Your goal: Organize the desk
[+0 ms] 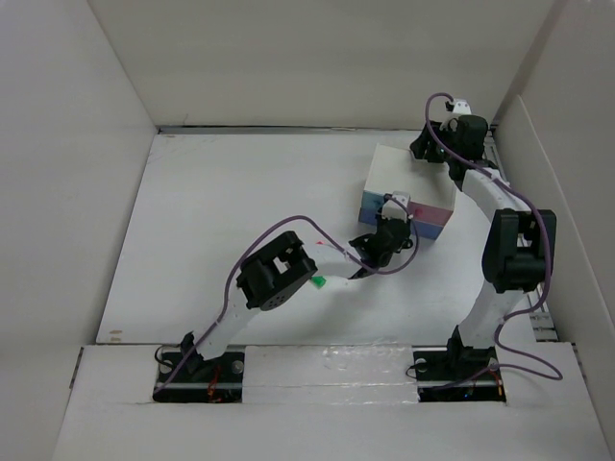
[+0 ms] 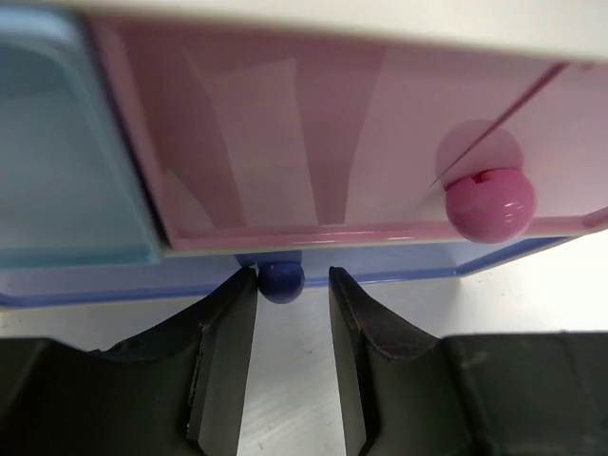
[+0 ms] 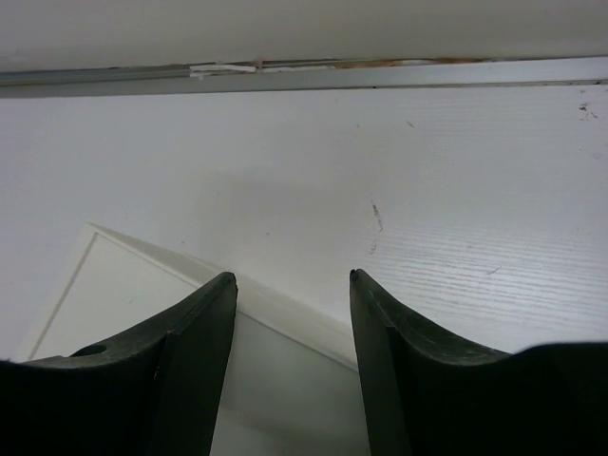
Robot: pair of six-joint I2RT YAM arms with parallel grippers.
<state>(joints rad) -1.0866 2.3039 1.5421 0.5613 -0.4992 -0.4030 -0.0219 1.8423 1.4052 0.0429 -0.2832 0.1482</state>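
Left jaws stand part-open, straddling the small blue knob (image 2: 281, 281) of the bottom blue drawer (image 2: 114, 285). The knob sits close to one finger with a gap at the other, so we read no firm grip yet. Right jaws are part-open, holding nothing, above the rear top edge of the drawer box (image 1: 404, 197). The worktop (image 1: 240, 192) lies under everything, with the box toward its back right. We judge the step as grasping the knob. Next: close squarely, then pull straight out, maybe with the box steadied.
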